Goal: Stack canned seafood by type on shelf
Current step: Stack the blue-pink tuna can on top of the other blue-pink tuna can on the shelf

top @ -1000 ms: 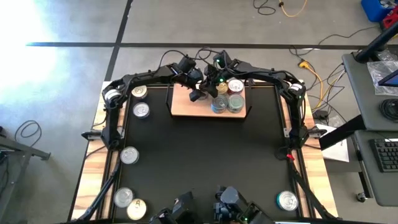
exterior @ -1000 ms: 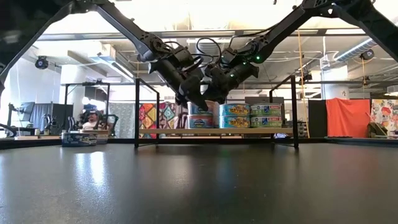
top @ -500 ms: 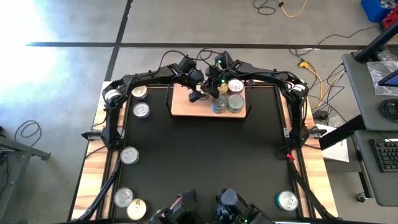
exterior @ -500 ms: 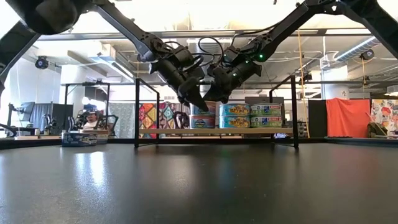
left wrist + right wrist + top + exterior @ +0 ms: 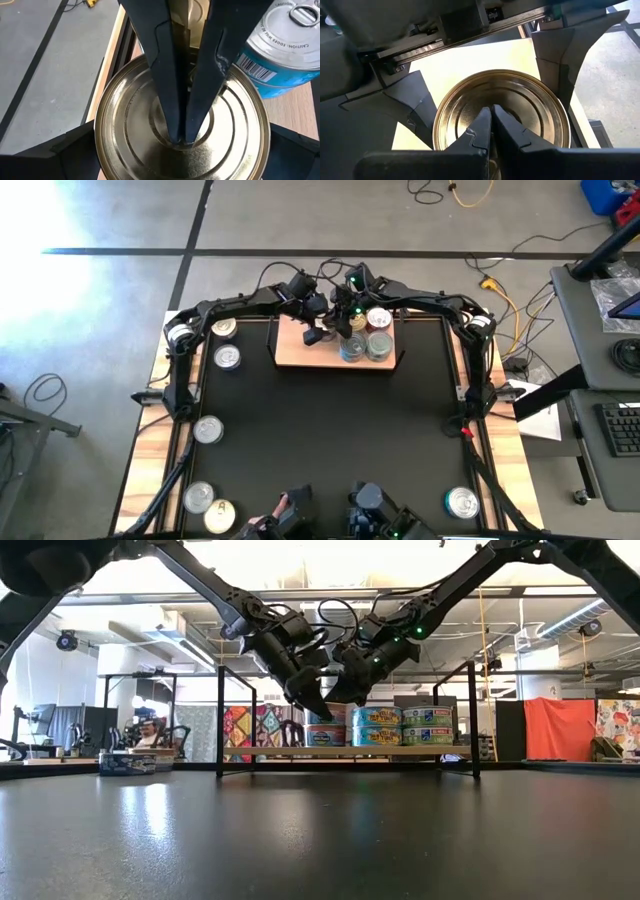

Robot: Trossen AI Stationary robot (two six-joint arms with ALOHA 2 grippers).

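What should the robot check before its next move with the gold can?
1. Gold tin sits flat on the shelf: ok.
2. Left gripper is open, one finger on each side of the gold tin: ok.
3. Right gripper is shut, tips on the middle of the lid: ok.
4. Left fingers touch the tin's sides: cannot tell.
5. Blue-labelled tin next to it stands upright: ok.

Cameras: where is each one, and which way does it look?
High: above, looking down on the table; both arms meet over the shelf.
Low: at table height, looking level across; arms enter from above.
Left wrist: on the left gripper, facing a gold tin between its spread fingers.
Right wrist: on the right gripper, its shut fingers over the tin.
Both wrist views share that tin.
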